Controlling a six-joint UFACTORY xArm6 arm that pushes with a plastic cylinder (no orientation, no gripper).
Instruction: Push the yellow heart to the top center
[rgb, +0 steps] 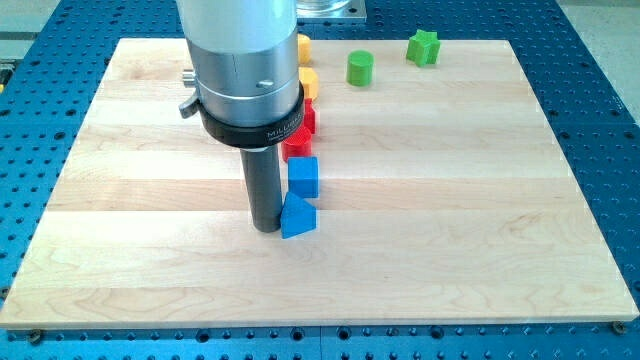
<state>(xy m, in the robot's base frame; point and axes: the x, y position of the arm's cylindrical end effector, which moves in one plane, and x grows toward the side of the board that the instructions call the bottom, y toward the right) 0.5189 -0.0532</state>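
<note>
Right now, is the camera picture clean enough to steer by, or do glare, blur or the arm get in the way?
Camera view: sharp, evenly lit, no glare on the board, only soft shadows. My tip shows clearly beside the blue triangular block. The arm's body hides the left part of both yellow blocks, so their shapes cannot be told.

My tip (266, 228) on wooden board (450, 200), touching blue triangle (297, 217) on its right. Blue cube (303, 176) just up-right, red blocks (300, 135) beyond. Yellow blocks (306, 62) partly hidden behind arm. Green cylinder (360, 68), green star (423, 47) far up-right.
</note>
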